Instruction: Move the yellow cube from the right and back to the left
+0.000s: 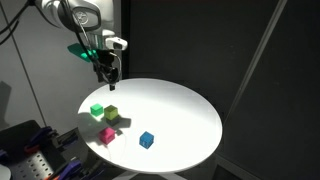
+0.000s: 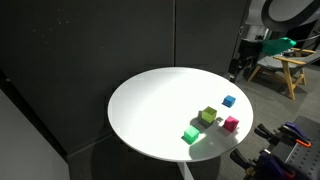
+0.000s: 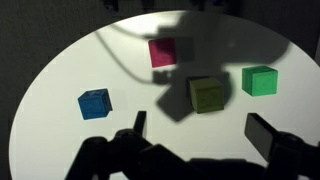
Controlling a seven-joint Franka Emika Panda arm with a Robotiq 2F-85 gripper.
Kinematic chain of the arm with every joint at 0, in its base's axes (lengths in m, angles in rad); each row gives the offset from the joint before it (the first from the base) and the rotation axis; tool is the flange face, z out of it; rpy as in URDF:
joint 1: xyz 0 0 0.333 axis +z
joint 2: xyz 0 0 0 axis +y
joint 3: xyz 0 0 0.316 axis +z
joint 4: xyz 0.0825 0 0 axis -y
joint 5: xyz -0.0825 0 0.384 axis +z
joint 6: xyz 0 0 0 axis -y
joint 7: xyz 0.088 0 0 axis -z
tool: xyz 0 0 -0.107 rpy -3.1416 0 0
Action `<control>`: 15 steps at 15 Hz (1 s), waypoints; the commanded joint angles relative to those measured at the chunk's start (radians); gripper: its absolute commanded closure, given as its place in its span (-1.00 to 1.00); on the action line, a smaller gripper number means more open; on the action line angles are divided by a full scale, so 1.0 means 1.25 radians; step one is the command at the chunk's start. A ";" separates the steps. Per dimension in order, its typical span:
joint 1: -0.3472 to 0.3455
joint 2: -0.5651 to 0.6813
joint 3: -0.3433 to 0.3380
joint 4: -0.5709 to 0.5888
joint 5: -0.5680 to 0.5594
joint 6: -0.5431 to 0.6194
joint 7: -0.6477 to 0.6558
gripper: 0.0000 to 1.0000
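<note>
Table (image 1: 190, 110): yellow cube (image 1: 112, 114) below end effector (image 1: 108, 74)

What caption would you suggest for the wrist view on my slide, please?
Open gripper poised above a round white table carrying a pink cube, yellow cube, green cube and blue cube.

The round white worktop (image 1: 180, 105) was lit strongly from above and was rendered almost glaring, while the surroundings were left dark in both exterior views. In the wrist view, a broad, soft-edged shadow was thrown across the worktop (image 3: 60, 70), and the yellow cube (image 3: 208, 94) was dimmed by it. The jaws were seen only as dark, blurred silhouettes at the near edge. All pictures were coarse and soft.
</note>
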 commanded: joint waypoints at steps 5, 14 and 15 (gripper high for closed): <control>-0.015 -0.003 0.004 0.001 0.006 -0.001 0.001 -1.00; -0.015 -0.003 0.003 0.001 0.006 -0.001 0.001 -1.00; -0.015 -0.003 0.003 0.001 0.006 -0.001 0.001 -1.00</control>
